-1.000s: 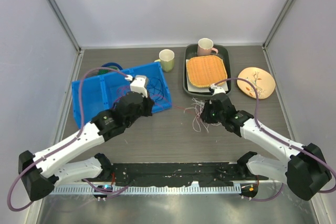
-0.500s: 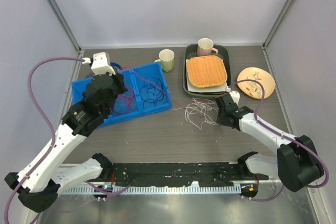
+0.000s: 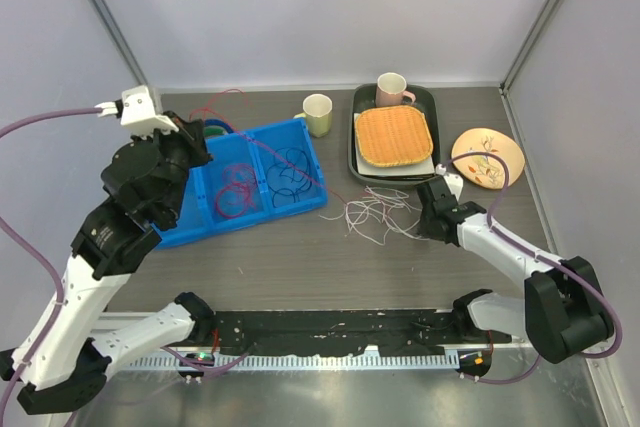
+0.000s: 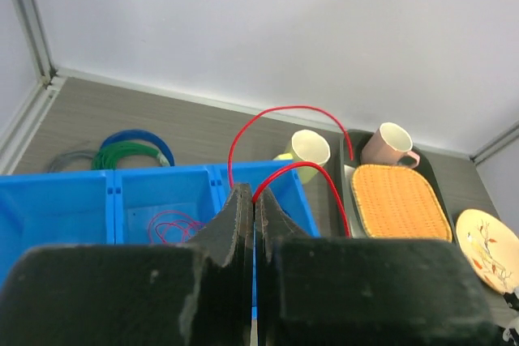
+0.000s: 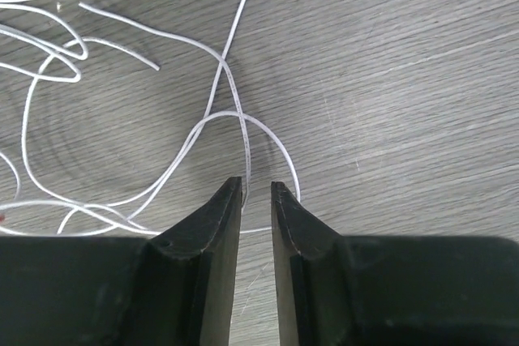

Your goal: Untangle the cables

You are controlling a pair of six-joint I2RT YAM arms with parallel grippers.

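My left gripper [image 4: 254,192] is shut on a red cable [image 4: 284,108], which arcs up from the fingertips and falls away to the right. In the top view this gripper [image 3: 188,137] hangs over the far left of the blue bin [image 3: 300,127]. A red cable coil [image 3: 235,192] and a dark blue coil [image 3: 290,172] lie in separate compartments. A loose tangle of white cables [image 3: 380,212] rests on the table. My right gripper [image 3: 424,217] sits low at its right edge. Its jaws [image 5: 257,186] stand slightly apart, with one white cable [image 5: 235,103] running between the tips, not pinched.
A green-and-blue coiled band [image 4: 130,147] lies behind the bin. At the back stand a pale cup [image 3: 317,112], a dark tray [image 3: 358,162] with an orange woven mat [image 3: 394,135] and a pink mug [image 3: 391,89], and a patterned plate [image 3: 488,157].
My left arm has swung up and back to the left over the bin, drawing the red cable out of the tangle. My right gripper's jaws have parted slightly, and the white cables have spread.
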